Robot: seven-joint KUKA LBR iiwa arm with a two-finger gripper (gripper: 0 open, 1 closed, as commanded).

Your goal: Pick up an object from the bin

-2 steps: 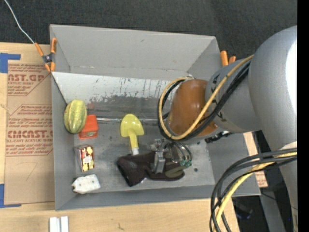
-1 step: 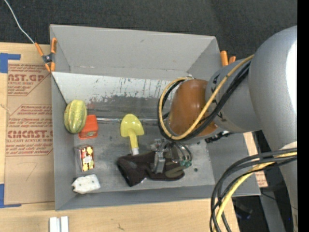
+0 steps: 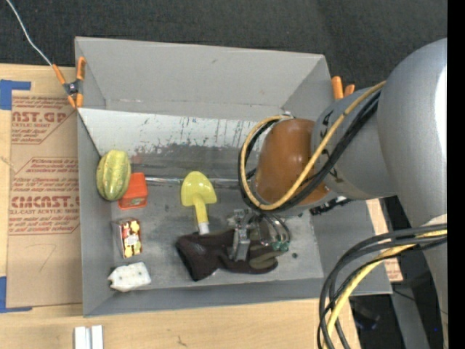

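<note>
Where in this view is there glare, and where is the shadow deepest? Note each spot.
Camera view: a pale sheen streaks the floor of the bin near its back wall; the grey shell of the arm is brightest at upper right; the darkest patch is the dark cloth under the gripper, beside the evenly lit yellow scoop.

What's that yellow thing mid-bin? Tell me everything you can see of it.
A small yellow shovel, plastic by its look: a rounded blade and a short handle. It lies flat on the floor of the bin, blade toward the far wall, handle end reaching the dark brown cloth. The claw is beside it, not touching.
</note>
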